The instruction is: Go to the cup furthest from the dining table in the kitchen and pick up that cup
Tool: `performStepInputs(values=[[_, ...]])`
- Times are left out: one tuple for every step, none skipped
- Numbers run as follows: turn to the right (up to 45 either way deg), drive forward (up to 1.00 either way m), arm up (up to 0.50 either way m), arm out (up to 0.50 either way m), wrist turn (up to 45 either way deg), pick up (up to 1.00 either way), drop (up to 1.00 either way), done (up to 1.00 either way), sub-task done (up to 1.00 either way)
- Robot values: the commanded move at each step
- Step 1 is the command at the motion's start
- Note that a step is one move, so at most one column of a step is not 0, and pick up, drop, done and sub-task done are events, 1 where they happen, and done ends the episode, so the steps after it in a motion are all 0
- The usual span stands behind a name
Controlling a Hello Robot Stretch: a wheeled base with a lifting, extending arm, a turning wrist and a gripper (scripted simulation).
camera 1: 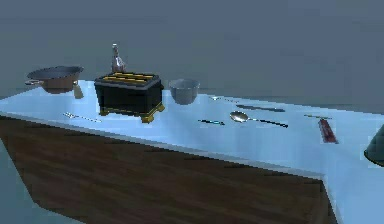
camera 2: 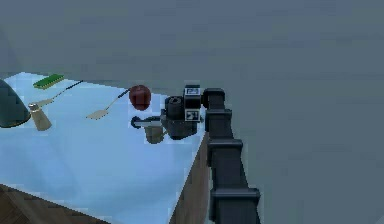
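Observation:
In the arm side view a small tan-grey cup stands on the pale blue counter near its right edge. My gripper reaches in from the right, its dark body and thin fingers right at the cup. Two white marked squares sit behind it on the dark arm. The cup stands on the counter at the fingers, so I cannot tell whether the gripper holds anything. A red apple lies just beyond the cup.
A spatula, a green item, a small tan piece and a dark dome share this counter. Ahead, the counter bears a pan, bottle, black toaster, grey bowl and cutlery.

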Motion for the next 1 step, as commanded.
performStepInputs(values=[[0.0, 0.0, 0.08, 0.0, 0.0, 0.0, 0.0, 0.0, 0.0]])
